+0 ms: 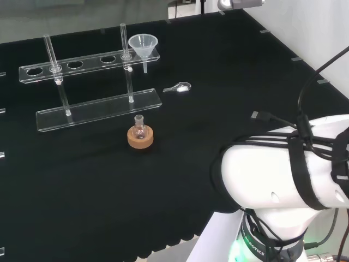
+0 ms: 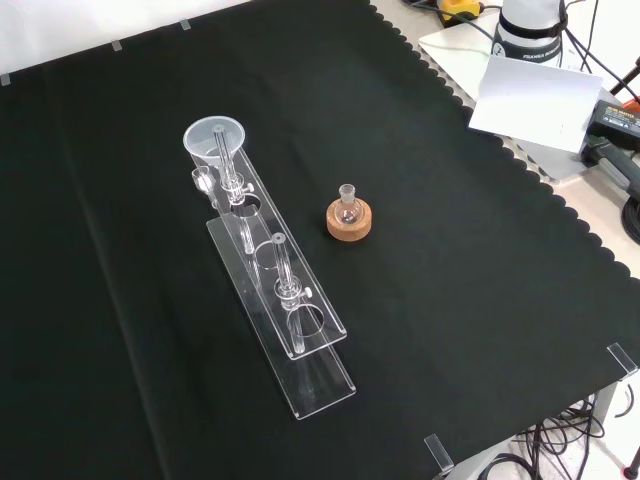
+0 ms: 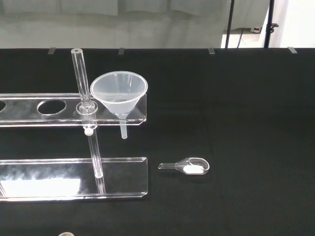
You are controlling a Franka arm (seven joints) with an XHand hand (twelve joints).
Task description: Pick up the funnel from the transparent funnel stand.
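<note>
A clear funnel (image 1: 143, 45) sits in the end hole of the transparent stand's upper shelf (image 1: 87, 63), with its stem hanging down through the shelf. In the head view that is the shelf's right end, at the far side of the cloth. The front view has the funnel (image 2: 215, 140) at the far end of the stand (image 2: 300, 330). Seen from the wrist, the funnel (image 3: 119, 93) is upright at the end of the shelf (image 3: 29, 115), beside one of the stand's clear posts (image 3: 81, 78). Nothing touches the funnel.
A small glass flask on a cork ring (image 1: 140, 134) stands in front of the stand's base plate (image 1: 98, 109); it also shows in the front view (image 2: 348, 215). A small glass scoop (image 1: 179, 87) with white powder lies near the funnel end (image 3: 189, 166). The arm's white links (image 1: 289, 169) rise at the right.
</note>
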